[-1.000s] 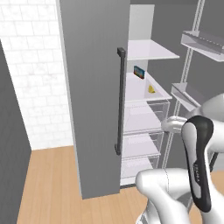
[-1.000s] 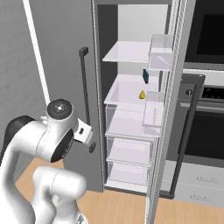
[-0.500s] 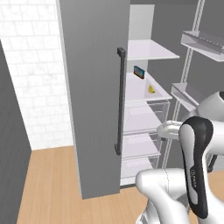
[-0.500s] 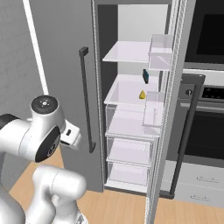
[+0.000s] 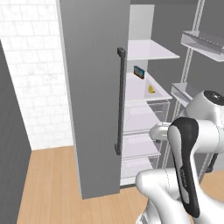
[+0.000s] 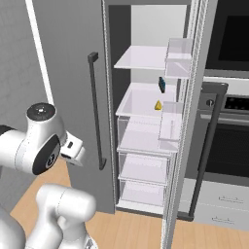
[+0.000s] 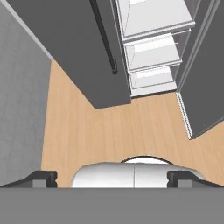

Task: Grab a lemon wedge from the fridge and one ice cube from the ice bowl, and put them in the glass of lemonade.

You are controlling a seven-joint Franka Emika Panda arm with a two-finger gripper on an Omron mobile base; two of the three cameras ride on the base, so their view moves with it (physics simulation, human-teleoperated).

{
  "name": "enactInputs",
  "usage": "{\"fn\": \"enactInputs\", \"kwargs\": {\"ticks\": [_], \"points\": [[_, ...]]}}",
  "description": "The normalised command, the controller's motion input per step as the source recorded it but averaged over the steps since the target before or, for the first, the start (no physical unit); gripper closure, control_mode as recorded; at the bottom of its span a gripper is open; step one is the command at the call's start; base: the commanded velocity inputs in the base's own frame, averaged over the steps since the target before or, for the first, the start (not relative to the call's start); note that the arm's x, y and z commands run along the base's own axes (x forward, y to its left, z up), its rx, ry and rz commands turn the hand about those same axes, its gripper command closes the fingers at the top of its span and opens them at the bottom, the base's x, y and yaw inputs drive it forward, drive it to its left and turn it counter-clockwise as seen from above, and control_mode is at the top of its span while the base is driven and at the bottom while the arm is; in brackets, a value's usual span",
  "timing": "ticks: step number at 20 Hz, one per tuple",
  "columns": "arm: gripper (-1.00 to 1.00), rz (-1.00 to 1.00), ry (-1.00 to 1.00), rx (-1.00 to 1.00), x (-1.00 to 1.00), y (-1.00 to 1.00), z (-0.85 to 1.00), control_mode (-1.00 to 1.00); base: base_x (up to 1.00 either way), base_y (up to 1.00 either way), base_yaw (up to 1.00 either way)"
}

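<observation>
The grey fridge (image 5: 94, 96) (image 6: 68, 73) has its left door closed and its right door (image 6: 195, 121) swung open. On a middle white shelf lies the tiny yellow lemon wedge (image 5: 151, 89) (image 6: 158, 105). My gripper (image 6: 77, 151) (image 5: 157, 131) hangs in front of the closed left door, well below and short of that shelf. It points down at the floor. In the hand view the gripper (image 7: 111, 178) is open, its fingertips (image 7: 43, 177) wide apart with nothing between them. The ice bowl and the glass of lemonade are out of view.
A small blue packet (image 5: 139, 72) (image 6: 162, 84) stands behind the wedge. Clear drawers (image 6: 143, 168) sit below. The open door carries bins (image 5: 205, 43). A black oven column (image 6: 228, 146) stands right of the fridge. A white brick wall (image 5: 30, 87) is left, wooden floor (image 7: 109, 131) below.
My arm has swung a little to the left in both base views, carrying the hand with it. The gripper has stayed open. Nothing in the fridge has moved.
</observation>
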Motion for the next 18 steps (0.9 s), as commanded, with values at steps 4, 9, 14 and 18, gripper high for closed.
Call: {"fn": "enactInputs", "kwargs": {"ticks": [4,9,14,18], "points": [[-1.0,0.0,-0.08,0.0,0.0,0.0,-0.04,-1.0,0.0,0.0,0.0],[-1.0,0.0,-0.05,0.0,0.0,0.0,-0.05,-1.0,0.0,0.0,0.0],[-1.0,0.0,-0.01,0.0,0.0,0.0,-0.06,-1.0,0.0,0.0,0.0],[-1.0,0.0,0.0,0.0,0.0,0.0,-0.06,-1.0,0.0,0.0,0.0]]}}
